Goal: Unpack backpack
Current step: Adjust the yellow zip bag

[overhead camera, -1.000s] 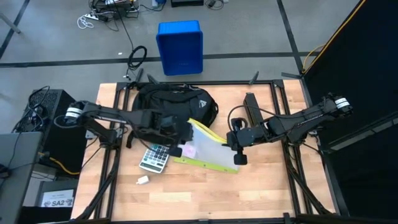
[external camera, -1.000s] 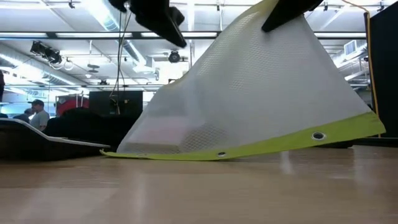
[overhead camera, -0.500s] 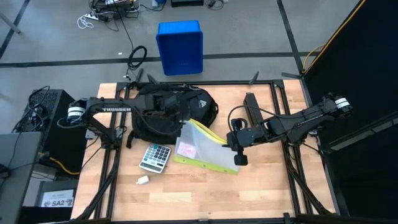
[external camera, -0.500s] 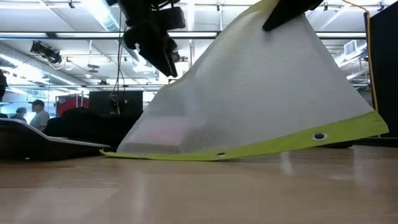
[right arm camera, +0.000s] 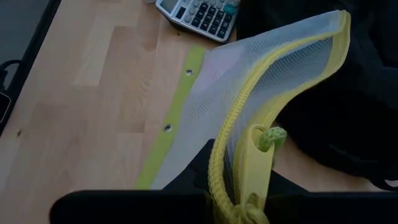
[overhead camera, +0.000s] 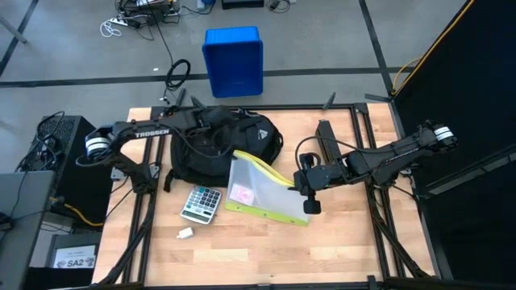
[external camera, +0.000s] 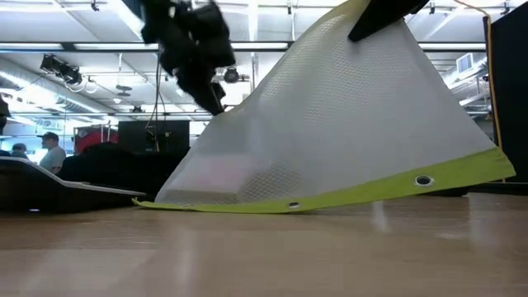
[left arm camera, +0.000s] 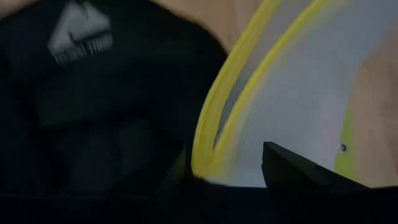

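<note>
Pinching yellow-edged mesh pouch [right arm camera: 249,112] zip corner: right hand [right arm camera: 239,186], wrist-only detail; left hand [overhead camera: 211,129] over backpack [overhead camera: 193,149], fingers unreadable.

The left arm reaches in from the left side toward the far middle of the table. The left gripper [external camera: 191,51] hangs up high and points down. The right arm reaches in from the right. The right gripper [overhead camera: 300,182] is closed tight, near the middle.
</note>
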Motion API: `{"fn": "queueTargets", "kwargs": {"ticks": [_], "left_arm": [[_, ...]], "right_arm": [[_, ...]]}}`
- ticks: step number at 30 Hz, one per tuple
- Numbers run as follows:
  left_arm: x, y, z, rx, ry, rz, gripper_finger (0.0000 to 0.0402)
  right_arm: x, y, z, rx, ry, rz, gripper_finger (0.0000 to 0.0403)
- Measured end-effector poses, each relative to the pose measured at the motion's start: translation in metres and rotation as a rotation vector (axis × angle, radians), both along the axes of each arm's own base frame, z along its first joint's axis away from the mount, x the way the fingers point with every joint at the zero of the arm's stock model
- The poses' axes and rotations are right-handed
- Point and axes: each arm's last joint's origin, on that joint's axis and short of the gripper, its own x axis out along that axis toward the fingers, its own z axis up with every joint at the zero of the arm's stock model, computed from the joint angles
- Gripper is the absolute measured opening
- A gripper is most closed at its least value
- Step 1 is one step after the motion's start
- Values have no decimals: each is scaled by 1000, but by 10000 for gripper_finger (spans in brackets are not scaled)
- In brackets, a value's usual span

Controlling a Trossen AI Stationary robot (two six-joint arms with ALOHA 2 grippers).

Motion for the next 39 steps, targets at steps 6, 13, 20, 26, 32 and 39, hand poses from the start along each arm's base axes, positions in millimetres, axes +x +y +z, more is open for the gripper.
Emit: {"fn": "queueTargets", "kwargs": {"ticks": [6,13,20,26,32,39], "left_arm": [[-21,6,-34,-71,-127,51,181],[-16,8,-43,-185,-441,40,181],[-21,12,-54,-257,-372,63,181],[-38,30,-47,-309,-384,136,181],[-51,27,-70,-399,-417,206,181],[-60,15,-78,-539,-593,118,181]], "right_arm": [[0,0,0,0,0,0,0],[0,-1,0,0,0,-3,0],[0,-1,0,3,-2,-1,0],[1,-1,0,7,-1,3,0],[1,-2,0,12,2,1,0],[2,-6,0,13,1,-12,0]]}}
